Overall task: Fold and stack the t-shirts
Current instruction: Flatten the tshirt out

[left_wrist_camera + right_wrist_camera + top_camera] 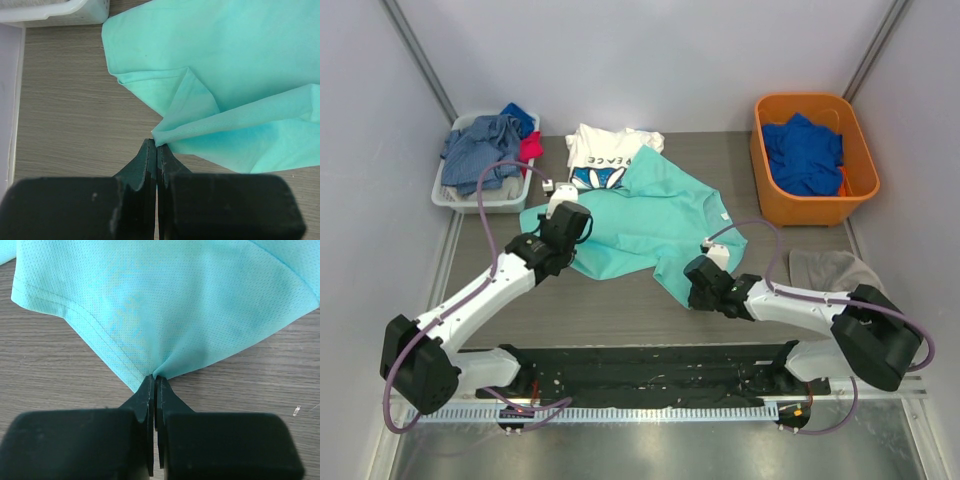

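Mint-teal t-shirt: is lying rumpled at the middle of the table, its far edge overlapping the white shirt.
Left gripper: is pinching a folded corner on the shirt's left side, fingers pressed together on the cloth.
Right gripper: is pinching the stitched hem at the shirt's near right corner, fingers pressed together with the fabric bunching at the tips.
White "PEACE" t-shirt: is lying just behind the teal one, partly covered by it, already folded into a compact rectangle.
Progress: the white shirt is already folded, as I judge it; both arms are gripping the teal shirt, but no neat fold is showing in it and no stack is forming.
Left to do: folding the teal shirt, then stacking it with the white one.
Surroundings: a white basket at far left is holding grey-blue clothes; an orange bin at far right is holding a royal blue garment.
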